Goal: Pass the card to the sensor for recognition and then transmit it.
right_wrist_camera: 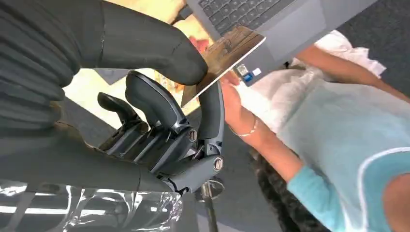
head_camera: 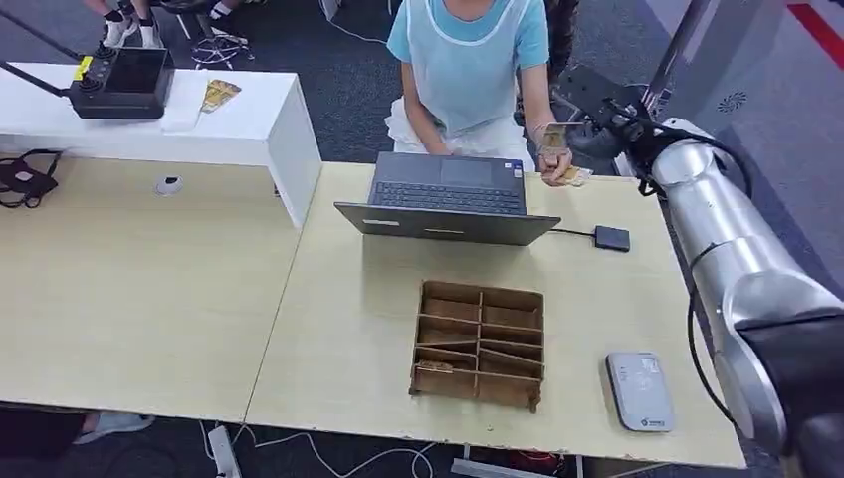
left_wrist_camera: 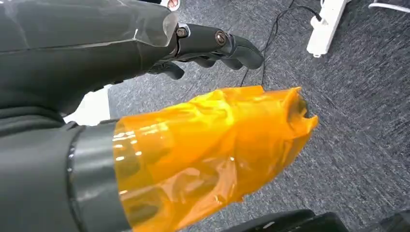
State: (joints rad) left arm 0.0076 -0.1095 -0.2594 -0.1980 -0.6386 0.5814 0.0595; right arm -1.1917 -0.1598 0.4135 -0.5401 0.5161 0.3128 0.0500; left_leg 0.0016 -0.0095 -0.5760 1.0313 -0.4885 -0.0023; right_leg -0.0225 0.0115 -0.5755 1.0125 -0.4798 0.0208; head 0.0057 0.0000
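A wood-patterned card [right_wrist_camera: 223, 53] is pinched between the thumb and a dark finger of my right hand [right_wrist_camera: 164, 121]. In the head view that hand [head_camera: 600, 127] reaches to the far right corner of the table and holds the card [head_camera: 553, 133] up in front of a seated person. The person's hand [right_wrist_camera: 236, 102] is down at the table, below the card. A flat grey sensor pad [head_camera: 639, 390] lies at the table's front right. My left hand [left_wrist_camera: 145, 72] hangs over the carpet and holds nothing; its thumb is wrapped in orange film and its fingers [left_wrist_camera: 217, 42] are spread from it.
An open laptop [head_camera: 448, 199] sits mid-table with a small black box [head_camera: 611, 238] cabled to it. A wooden divider tray [head_camera: 480, 344] stands near the front edge. More cards [head_camera: 574, 176] lie under the person's hand. A white shelf [head_camera: 259, 119] stands at back left.
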